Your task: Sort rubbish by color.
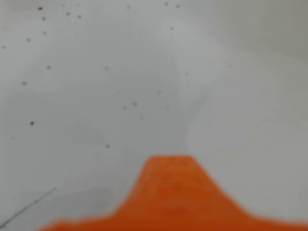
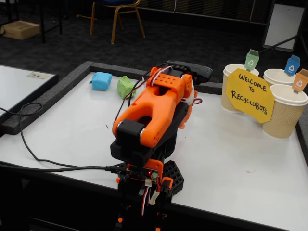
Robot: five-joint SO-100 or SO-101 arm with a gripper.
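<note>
Two pieces of rubbish lie at the far left of the white table in the fixed view: a light blue paper wad [image 2: 101, 81] and, just right of it, a green wad [image 2: 125, 86]. The orange arm [image 2: 154, 108] is folded over its base at the front edge, and its body hides the gripper in that view. In the wrist view only one blurred orange finger [image 1: 168, 192] of my gripper [image 1: 169, 161] rises from the bottom edge over bare speckled table. Nothing shows in front of it. The second finger is out of frame.
Three tan paper cups [image 2: 284, 110] stand at the right back, tagged green [image 2: 251, 59], blue [image 2: 292, 65] and orange [image 2: 301, 81], behind a yellow sign [image 2: 250, 94]. A black raised border [image 2: 57, 89] frames the table. A black cable [image 2: 43, 159] runs across the front left.
</note>
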